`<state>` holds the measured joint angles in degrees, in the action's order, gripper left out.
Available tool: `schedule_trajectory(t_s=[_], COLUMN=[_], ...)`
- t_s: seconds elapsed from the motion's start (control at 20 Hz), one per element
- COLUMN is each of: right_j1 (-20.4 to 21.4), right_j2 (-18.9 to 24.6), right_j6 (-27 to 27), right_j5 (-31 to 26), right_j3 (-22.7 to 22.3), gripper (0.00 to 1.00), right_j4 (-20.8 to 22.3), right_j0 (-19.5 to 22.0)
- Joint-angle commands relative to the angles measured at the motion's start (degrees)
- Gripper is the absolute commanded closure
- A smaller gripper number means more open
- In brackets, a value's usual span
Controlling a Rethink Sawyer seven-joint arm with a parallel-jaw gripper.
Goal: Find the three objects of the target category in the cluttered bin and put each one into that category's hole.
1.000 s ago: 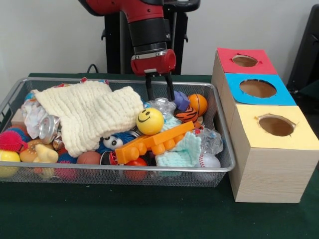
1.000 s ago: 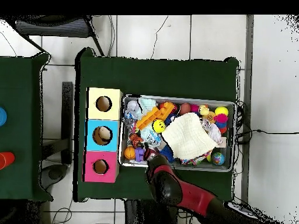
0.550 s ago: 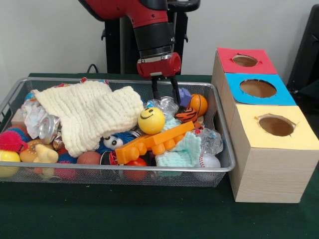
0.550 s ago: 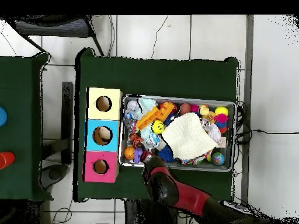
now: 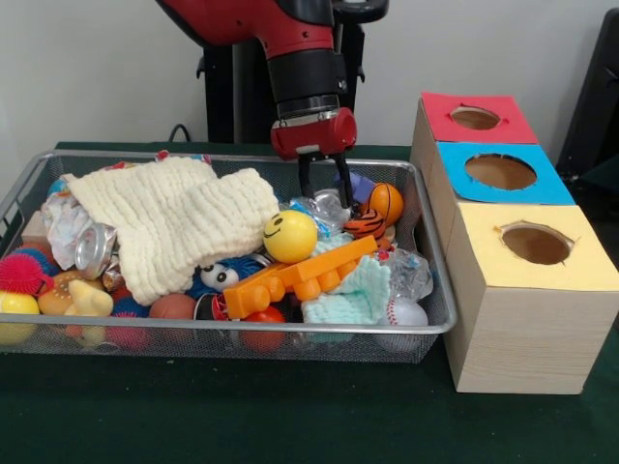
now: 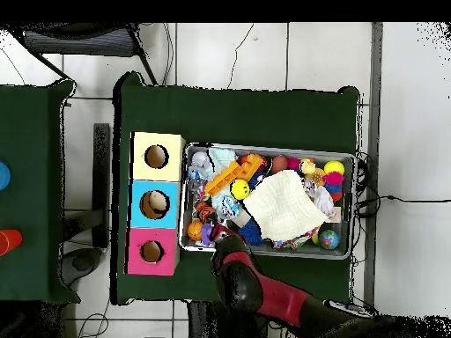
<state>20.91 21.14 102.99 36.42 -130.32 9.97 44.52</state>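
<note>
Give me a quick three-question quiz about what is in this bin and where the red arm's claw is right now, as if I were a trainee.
1. True or false: the claw is shut on the yellow smiley ball.
2. Which coloured box top lies nearest the front-view camera: A) red, B) blue, C) yellow?
3. Fill in: the large cream knitted cloth lies on the clutter in the wire ____.

Key:
1. False. Its two fingers hang open and hold nothing, above the crinkled clear plastic beside the small basketball.
2. C.
3. Bin.
</note>
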Motion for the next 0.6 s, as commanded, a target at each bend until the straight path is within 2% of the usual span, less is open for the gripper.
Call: schedule_trajectory(t_s=[0.05, 0.6], right_j1=[-6.7, -10.6], right_j2=[3.7, 6.2], right_j6=[16.3, 17.4], right_j5=[1.6, 4.9], right_j3=[7.1, 9.2], gripper=[0.0, 0.0], right_j4=[-0.2, 1.7], right_j0=[-0.6, 0.7])
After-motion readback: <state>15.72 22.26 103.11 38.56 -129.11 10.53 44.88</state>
